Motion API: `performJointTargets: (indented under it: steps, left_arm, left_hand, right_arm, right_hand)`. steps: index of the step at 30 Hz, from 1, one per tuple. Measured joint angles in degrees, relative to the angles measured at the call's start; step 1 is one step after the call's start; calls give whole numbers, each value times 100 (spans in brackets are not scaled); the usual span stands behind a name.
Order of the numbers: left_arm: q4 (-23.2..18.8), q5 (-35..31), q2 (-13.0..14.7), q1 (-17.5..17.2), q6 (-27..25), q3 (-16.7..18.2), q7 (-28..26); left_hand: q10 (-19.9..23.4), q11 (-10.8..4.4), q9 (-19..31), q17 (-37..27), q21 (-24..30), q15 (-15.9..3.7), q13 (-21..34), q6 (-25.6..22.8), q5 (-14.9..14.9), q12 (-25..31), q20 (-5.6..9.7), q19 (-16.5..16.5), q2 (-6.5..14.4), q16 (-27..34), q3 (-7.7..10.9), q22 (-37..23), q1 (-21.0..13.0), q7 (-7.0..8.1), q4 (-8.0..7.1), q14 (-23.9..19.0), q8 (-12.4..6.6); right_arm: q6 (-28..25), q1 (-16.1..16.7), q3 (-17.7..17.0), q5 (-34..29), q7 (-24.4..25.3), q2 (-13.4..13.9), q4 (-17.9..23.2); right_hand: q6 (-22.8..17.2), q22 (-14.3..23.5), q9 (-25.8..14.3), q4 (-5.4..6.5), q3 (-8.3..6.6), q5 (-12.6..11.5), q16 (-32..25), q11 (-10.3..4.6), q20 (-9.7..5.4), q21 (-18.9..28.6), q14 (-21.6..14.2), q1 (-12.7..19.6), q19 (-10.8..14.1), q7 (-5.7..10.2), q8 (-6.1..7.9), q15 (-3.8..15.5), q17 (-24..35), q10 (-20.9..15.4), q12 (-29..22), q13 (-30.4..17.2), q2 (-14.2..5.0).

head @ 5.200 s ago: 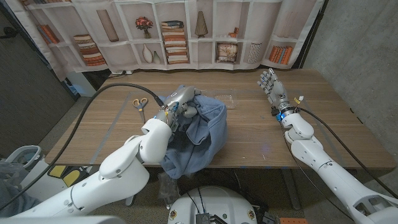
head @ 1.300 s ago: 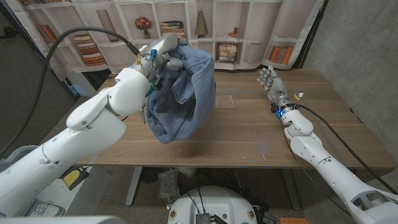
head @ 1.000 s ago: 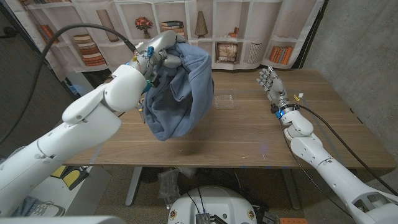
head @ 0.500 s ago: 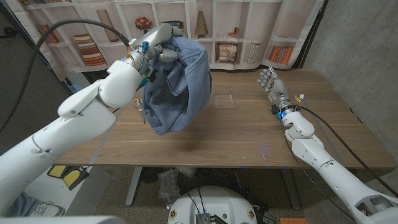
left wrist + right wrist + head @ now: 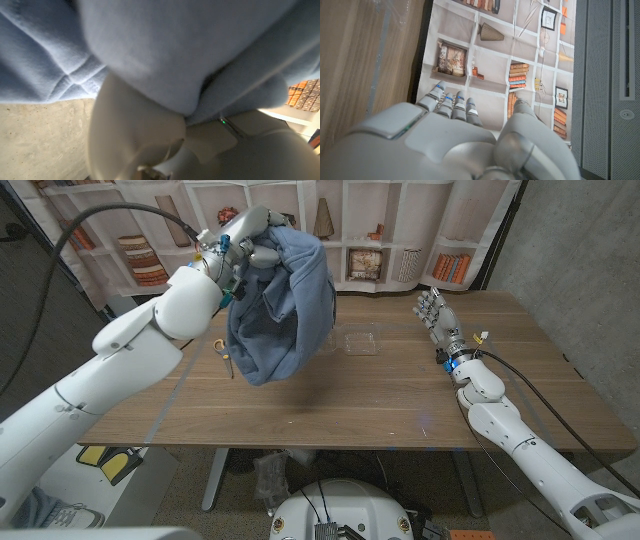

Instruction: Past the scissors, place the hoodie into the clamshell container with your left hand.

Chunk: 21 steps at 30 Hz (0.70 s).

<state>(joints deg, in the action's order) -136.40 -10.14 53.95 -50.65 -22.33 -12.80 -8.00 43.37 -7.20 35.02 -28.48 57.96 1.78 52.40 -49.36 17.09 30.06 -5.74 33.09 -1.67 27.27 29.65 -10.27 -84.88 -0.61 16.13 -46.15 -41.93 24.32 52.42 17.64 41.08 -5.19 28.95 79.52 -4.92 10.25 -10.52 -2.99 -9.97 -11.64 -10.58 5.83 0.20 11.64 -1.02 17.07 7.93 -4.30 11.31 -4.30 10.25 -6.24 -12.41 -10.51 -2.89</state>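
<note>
High above the table's left half, my left hand (image 5: 252,242) grips a blue hoodie (image 5: 283,300) that hangs down in a bunch. The same cloth, the hoodie (image 5: 165,55), drapes over my left hand (image 5: 145,135) in the left wrist view. A clear clamshell container (image 5: 359,340) lies on the table to the right of the hanging hoodie. Orange-handled scissors (image 5: 222,352) lie on the table at the left, partly behind the cloth. My right hand (image 5: 433,312) stands at the table's far right with straight fingers and holds nothing; the right wrist view shows my right hand (image 5: 455,135) from behind.
The wooden table (image 5: 400,395) runs out in front of a backdrop printed with shelves (image 5: 350,230). A dark cable (image 5: 100,215) loops above my left arm. A clear plastic edge (image 5: 402,12) lies on the wood to the left of my right hand.
My left arm has lifted the hoodie from the table's near edge high into the air and swung it a little left and farther back. The right hand has stayed put.
</note>
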Motion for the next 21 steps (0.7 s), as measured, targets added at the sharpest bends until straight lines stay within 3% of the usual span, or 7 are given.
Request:
performJointTargets:
  steps: [7, 13, 14, 21]
  left_arm:
    - [336, 44, -121, 315, 149, -167, 25]
    - [336, 84, -121, 315, 284, -167, 76]
    - [698, 90, -270, 683, 307, -389, 87]
    - [841, 99, -332, 826, 421, -486, 147]
  left_hand:
    - [2, -2, -46, -108, 92, -15, -18, -22, -49, -1, 0, 0, -4, -47, 0, 33, 8, -21, 0, -15, 0]
    - [20, -19, -99, -232, 124, -15, -30, -73, -100, -22, 0, 0, -4, -88, 0, 33, 21, -12, 0, -16, 1]
    - [20, -19, -105, -234, 125, -6, -30, -74, -113, -23, 0, 0, -5, -89, 0, 33, 21, -12, 0, -25, 1]
    - [61, 1, -132, -386, 193, -7, -45, -97, -163, -33, 0, 0, -4, -133, 0, 33, 20, -8, 0, -25, 1]
  right_arm:
    - [0, -19, 11, -16, 31, -26, 0]
    - [0, -23, 12, -16, 31, -55, 0]
    - [28, -24, 12, -26, 61, -65, -2]
    - [50, -32, 13, -27, 75, -108, -56]
  right_hand:
    - [0, 0, 0, 0, 0, 0, 0, 0, 0, 0, 0, 0, 0, 0, 0, 0, 0, 0, 0, 0, 0]
    - [0, 0, 0, 0, 0, 0, 0, 0, 0, 0, 0, 0, 0, 0, 0, 0, 0, 0, 0, 0, 0]
    - [0, 0, 0, 0, 0, 0, 0, 0, 0, 0, 0, 0, 0, 0, 0, 0, 0, 0, 0, 0, 0]
    - [0, 0, 0, 0, 0, 0, 0, 0, 0, 0, 0, 0, 0, 0, 0, 0, 0, 0, 0, 0, 0]
